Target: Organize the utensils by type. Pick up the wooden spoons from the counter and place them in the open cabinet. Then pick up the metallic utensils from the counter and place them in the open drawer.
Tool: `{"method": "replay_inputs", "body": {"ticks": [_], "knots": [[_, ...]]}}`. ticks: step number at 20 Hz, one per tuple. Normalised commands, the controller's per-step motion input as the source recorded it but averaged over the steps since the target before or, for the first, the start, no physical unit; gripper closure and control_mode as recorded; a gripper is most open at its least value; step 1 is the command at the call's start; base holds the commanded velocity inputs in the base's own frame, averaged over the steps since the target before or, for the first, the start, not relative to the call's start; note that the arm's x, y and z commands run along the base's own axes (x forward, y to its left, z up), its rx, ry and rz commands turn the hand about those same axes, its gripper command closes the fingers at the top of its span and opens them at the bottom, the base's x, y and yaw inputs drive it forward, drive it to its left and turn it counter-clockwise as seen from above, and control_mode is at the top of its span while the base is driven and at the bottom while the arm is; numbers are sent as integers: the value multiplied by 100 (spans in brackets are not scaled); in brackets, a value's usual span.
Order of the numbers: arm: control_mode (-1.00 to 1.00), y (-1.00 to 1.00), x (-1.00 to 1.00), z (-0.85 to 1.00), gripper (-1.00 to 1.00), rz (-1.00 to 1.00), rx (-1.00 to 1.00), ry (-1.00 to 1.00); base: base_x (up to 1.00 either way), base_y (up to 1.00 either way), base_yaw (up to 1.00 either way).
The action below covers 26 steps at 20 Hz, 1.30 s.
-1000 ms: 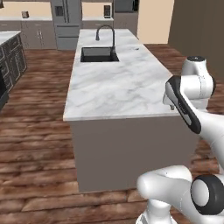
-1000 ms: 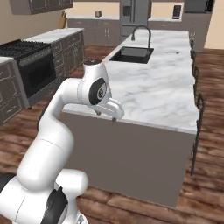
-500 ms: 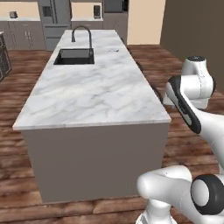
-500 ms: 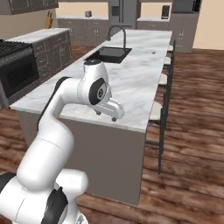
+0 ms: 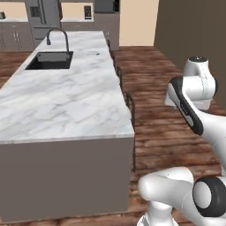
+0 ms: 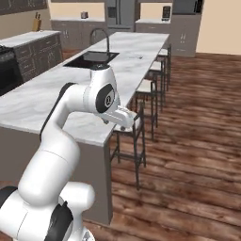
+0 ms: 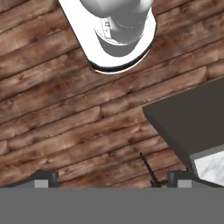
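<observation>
In the left base view the whole picture has swung since a second ago, so the base has driven and nothing on the slab has moved. The long white marble counter with grey veins (image 5: 66, 101), seen end-on then, now runs away to the left with its near corner close. A black sunken sink (image 5: 49, 60) and a dark arched faucet (image 5: 59, 37) sit far along it, and beside them is a faint dark speck (image 5: 92, 54), too small to name. In the right base view the same shift shows a row of thin black-framed stools (image 6: 141, 127) along the counter's side, while the arm keeps the same tucked pose with its wrist over the corner. In the hand view the two-finger gripper (image 7: 111, 181) points down at the brown plank floor (image 7: 65, 122), its tips wide apart with nothing between them, and the counter's corner edges in at the lower right. I judge this as travel only. No utensil is in reach, I cannot tell where the tan wooden spoon lies, and sorting has not begun.
</observation>
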Motion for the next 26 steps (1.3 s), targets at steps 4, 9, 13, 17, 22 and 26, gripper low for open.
{"method": "replay_inputs", "body": {"ticks": [4, 9, 13, 17, 22, 26], "knots": [[100, 0, 0, 0, -100, 0, 0, 0, 60, -86, 0], [100, 0, 0, 0, -100, 0, 0, 0, 69, -79, 0], [100, 0, 0, 0, -100, 0, 0, 0, 87, -63, 3], [100, 0, 0, 0, -100, 0, 0, 0, 91, -58, 8], [100, 0, 0, 0, -100, 0, 0, 0, 94, -50, 12], [100, 0, 0, 0, -100, 0, 0, 0, 95, -46, 15]]}}
